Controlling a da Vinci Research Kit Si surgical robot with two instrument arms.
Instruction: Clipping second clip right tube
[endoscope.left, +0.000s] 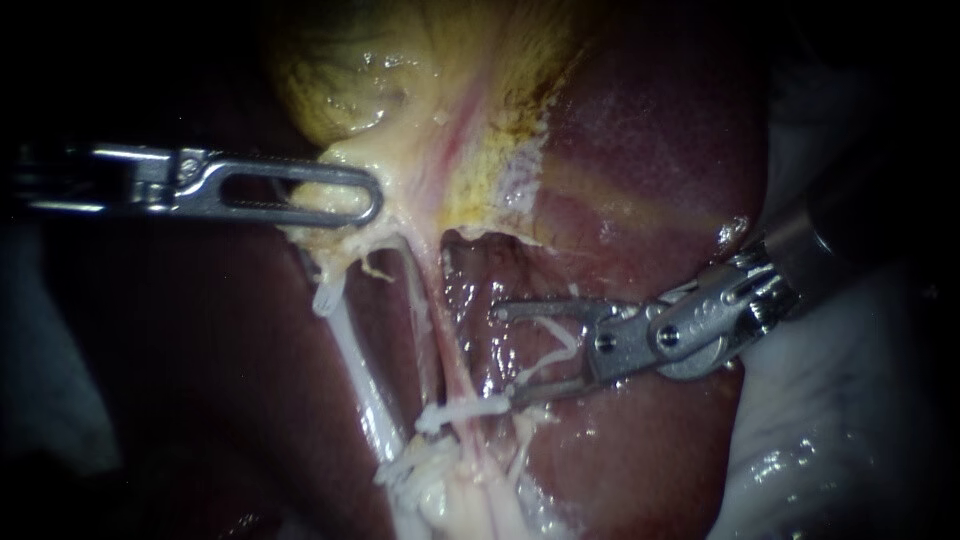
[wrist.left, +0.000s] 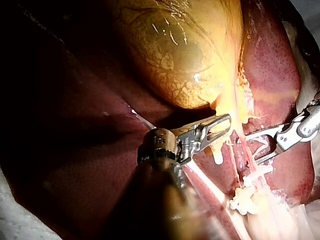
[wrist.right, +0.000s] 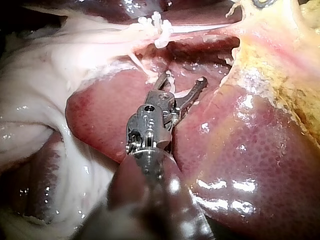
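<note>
The right instrument's hand (endoscope.left: 508, 355), spread at four o'clock, sits just short of the right tube (endoscope.left: 447, 345) near centre; closing now might miss it, or snag the clip (endoscope.left: 462, 410) at six.

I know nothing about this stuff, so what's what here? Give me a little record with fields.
left instrument: shut on the gallbladder, at its lower end
right instrument: open, beside the right tube, not around it
clip: white, across the right tube, by the right instrument's lower tip
left tube: whitish, apart from both instruments
liver: dark red, under everything
</note>
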